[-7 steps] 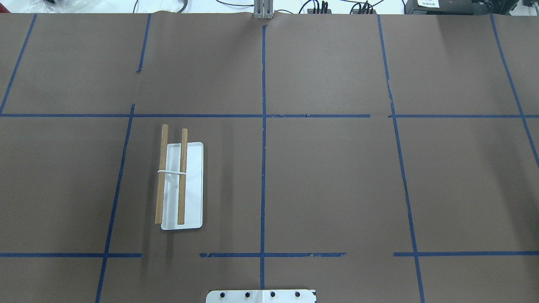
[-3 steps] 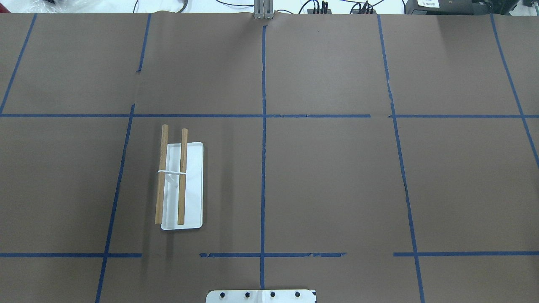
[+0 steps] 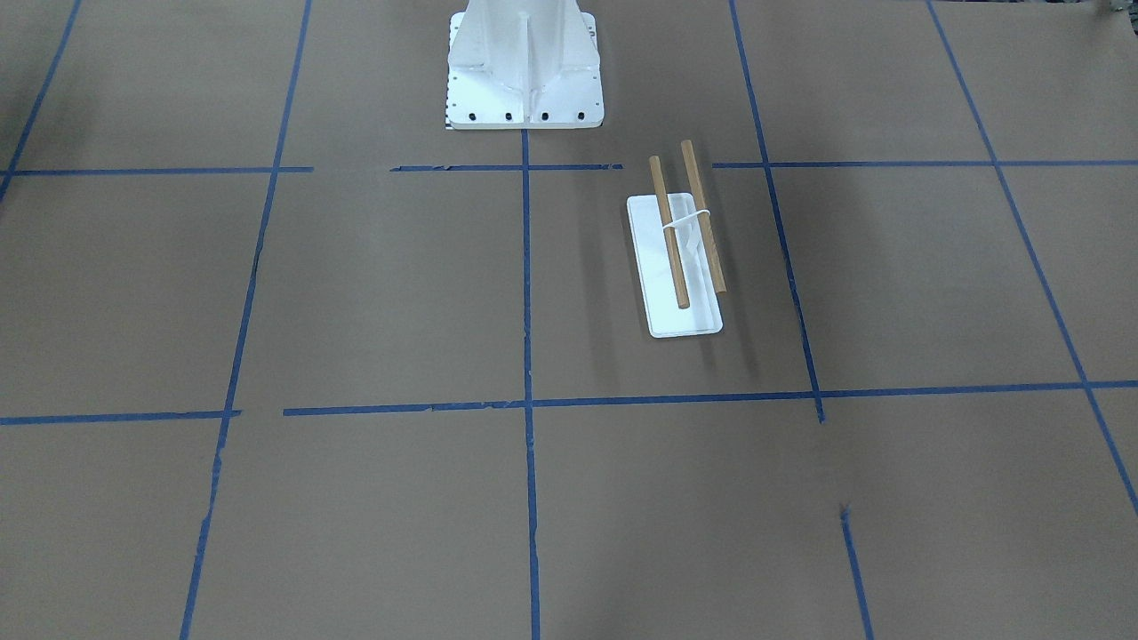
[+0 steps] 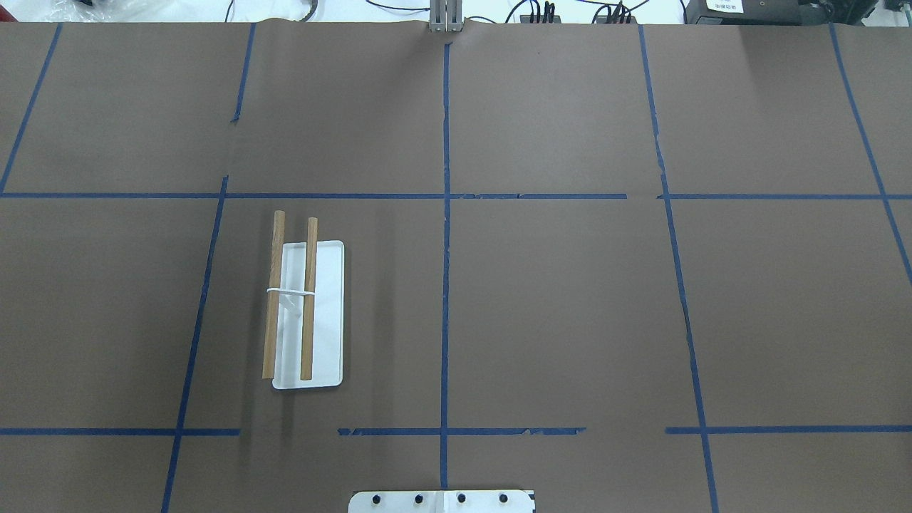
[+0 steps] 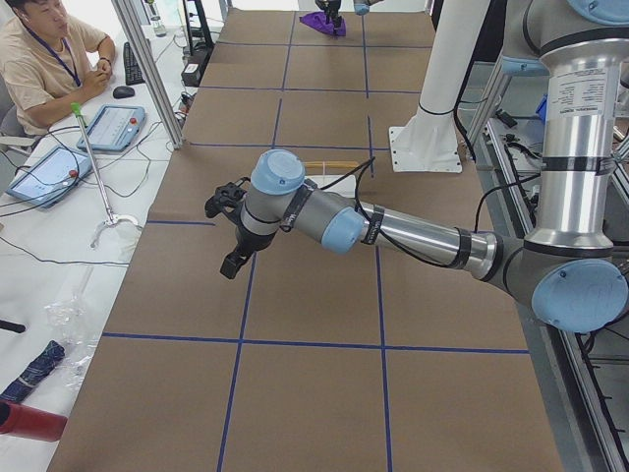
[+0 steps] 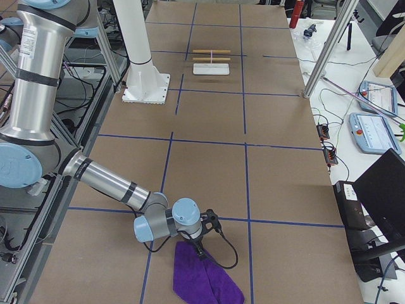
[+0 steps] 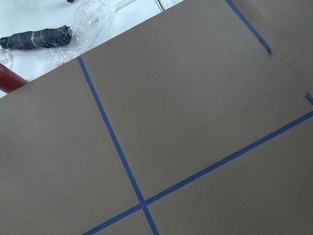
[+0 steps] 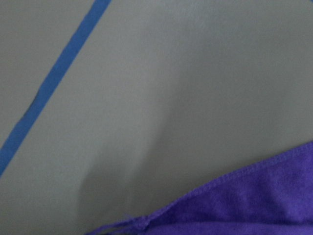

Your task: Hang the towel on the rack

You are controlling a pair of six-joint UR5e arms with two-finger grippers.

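The rack [image 4: 328,313] is a white tray base carrying two wooden rods [image 4: 308,299]. It stands left of centre in the overhead view, and also shows in the front view [image 3: 689,320] and far off in the right view [image 6: 211,68]. The purple towel [image 6: 205,282] lies flat at the table's right end, and its hem shows in the right wrist view [image 8: 254,205]. My right gripper [image 6: 198,246] is down at the towel's near edge. My left gripper [image 5: 229,236] hangs over bare table at the left end. I cannot tell whether either is open or shut.
The robot's white pedestal [image 3: 523,71] stands at the table's near middle. Metal frame posts [image 6: 329,50] rise at the far table edge. An operator [image 5: 39,59] sits beside tablets. A red bottle [image 7: 10,78] and a wrapped bundle [image 7: 36,36] lie off the left end.
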